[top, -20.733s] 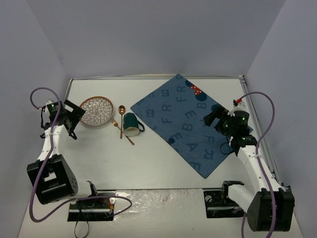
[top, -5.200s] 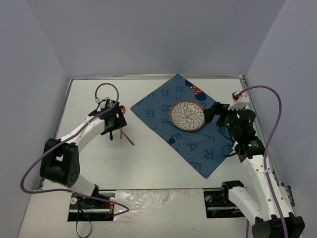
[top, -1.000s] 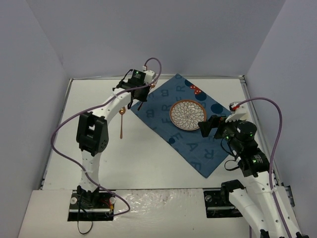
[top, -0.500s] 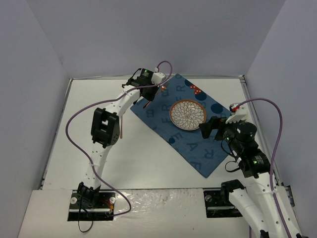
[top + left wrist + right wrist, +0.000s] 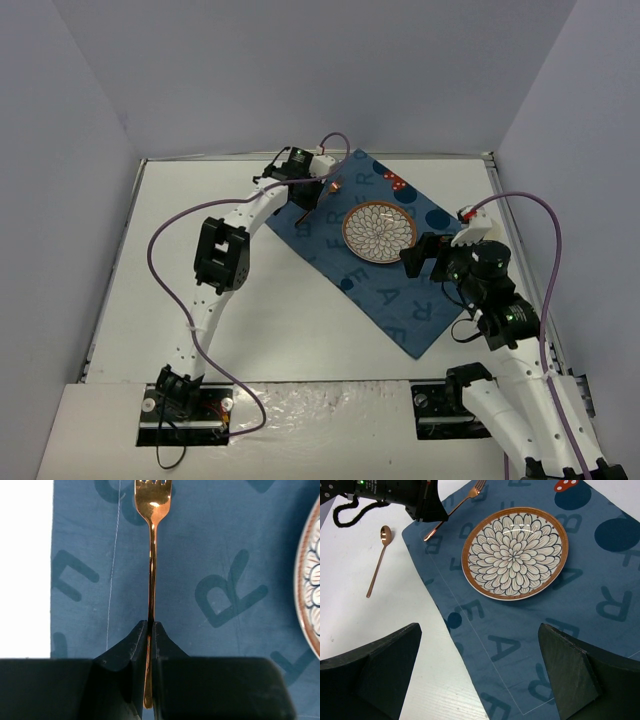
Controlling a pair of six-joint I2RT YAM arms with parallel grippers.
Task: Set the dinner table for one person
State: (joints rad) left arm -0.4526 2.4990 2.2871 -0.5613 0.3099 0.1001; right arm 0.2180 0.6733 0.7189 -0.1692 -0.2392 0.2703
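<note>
Over letter-printed blue cloth mat [image 5: 210, 540], left hand [image 5: 150, 630] pinches a slim copper fork [image 5: 152, 555]; right hand [image 5: 479, 628] gapes wide.

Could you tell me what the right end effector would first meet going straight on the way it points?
Probably the round flower-patterned plate with an orange rim, lying ahead of the open right end effector on the blue letter-printed cloth mat; depth is unclear, so it might touch the mat first.

The left end effector [image 5: 151, 630] has carried the fork [image 5: 152, 555] over the mat [image 5: 210, 555].
</note>
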